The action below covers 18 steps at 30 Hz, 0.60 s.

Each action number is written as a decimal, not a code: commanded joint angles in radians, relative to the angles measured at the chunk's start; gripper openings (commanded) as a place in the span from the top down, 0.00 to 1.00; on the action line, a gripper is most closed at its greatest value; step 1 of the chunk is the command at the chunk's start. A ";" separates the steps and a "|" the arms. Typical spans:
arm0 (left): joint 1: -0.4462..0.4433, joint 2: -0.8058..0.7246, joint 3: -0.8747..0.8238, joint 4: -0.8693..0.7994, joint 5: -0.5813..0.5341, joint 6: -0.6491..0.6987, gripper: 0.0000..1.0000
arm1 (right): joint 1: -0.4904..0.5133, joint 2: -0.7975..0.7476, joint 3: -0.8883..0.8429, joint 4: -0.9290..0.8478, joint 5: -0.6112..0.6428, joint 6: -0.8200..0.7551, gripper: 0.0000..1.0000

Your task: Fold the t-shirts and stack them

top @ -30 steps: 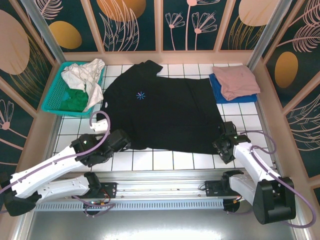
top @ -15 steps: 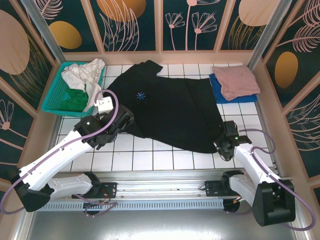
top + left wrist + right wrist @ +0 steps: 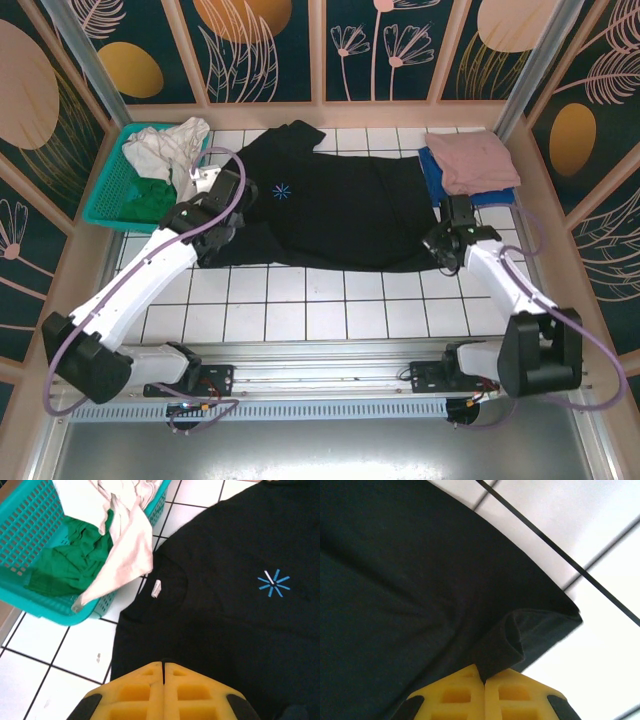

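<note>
A large black t-shirt (image 3: pixel 340 215) lies spread across the white tiles, its pale-blue starburst (image 3: pixel 281 190) facing up and its near edge doubled back over itself. My left gripper (image 3: pixel 222 190) sits at the shirt's left side by the collar, shut on black cloth. The left wrist view has the yellow fingers (image 3: pixel 135 690) pressed together over the black t-shirt (image 3: pixel 240 630), with the starburst (image 3: pixel 273 583) ahead. My right gripper (image 3: pixel 447 238) is at the shirt's right corner, shut on a rolled fold of the black t-shirt (image 3: pixel 395 580). A dusty-pink t-shirt (image 3: pixel 475 158) lies folded on a blue one (image 3: pixel 432 175) at the back right.
A teal mesh basket (image 3: pixel 105 195) stands at the back left with white cloth (image 3: pixel 170 150) and green cloth (image 3: pixel 150 198) in it, close to my left gripper. Patterned wall panels close off the back and both sides. Bare tiles (image 3: pixel 320 310) run along the near side.
Both grippers have travelled from the near side toward the back, drawing the black t-shirt's near edge up over itself. The right gripper has shut on the hem corner.
</note>
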 commanded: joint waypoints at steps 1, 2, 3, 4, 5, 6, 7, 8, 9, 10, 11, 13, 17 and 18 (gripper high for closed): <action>0.048 0.080 0.055 0.116 0.033 0.101 1.00 | -0.018 0.096 0.085 0.071 0.006 -0.060 1.00; 0.063 0.109 0.071 0.126 0.039 0.110 1.00 | -0.025 0.129 0.109 0.080 0.005 -0.068 1.00; 0.071 0.132 0.082 0.135 0.044 0.120 1.00 | -0.032 0.157 0.125 0.089 0.002 -0.074 1.00; 0.080 0.157 0.093 0.148 0.045 0.132 1.00 | -0.038 0.187 0.143 0.102 -0.001 -0.082 1.00; 0.091 0.182 0.102 0.161 0.047 0.142 1.00 | -0.043 0.217 0.159 0.113 -0.006 -0.092 1.00; 0.101 0.205 0.112 0.167 0.059 0.150 1.00 | -0.045 0.245 0.177 0.116 -0.011 -0.103 1.00; 0.111 0.230 0.124 0.175 0.067 0.161 1.00 | -0.046 0.273 0.197 0.117 -0.014 -0.113 1.00; 0.120 0.256 0.136 0.183 0.069 0.167 1.00 | -0.048 0.306 0.217 0.117 -0.015 -0.121 1.00; 0.128 0.277 0.146 0.184 0.071 0.172 1.00 | -0.050 0.332 0.231 0.117 -0.019 -0.128 1.00; 0.134 0.303 0.160 0.183 0.071 0.179 1.00 | -0.050 0.359 0.244 0.119 -0.026 -0.136 1.00; 0.142 0.327 0.172 0.183 0.068 0.182 1.00 | -0.054 0.385 0.258 0.117 -0.030 -0.141 1.00; 0.154 0.369 0.194 0.184 0.073 0.188 1.00 | -0.059 0.422 0.275 0.114 -0.039 -0.154 1.00; 0.160 0.452 0.253 0.203 0.082 0.212 1.00 | -0.079 0.448 0.280 0.114 -0.039 -0.171 1.00; 0.160 0.468 0.270 0.213 0.088 0.222 1.00 | -0.084 0.445 0.279 0.114 -0.040 -0.170 1.00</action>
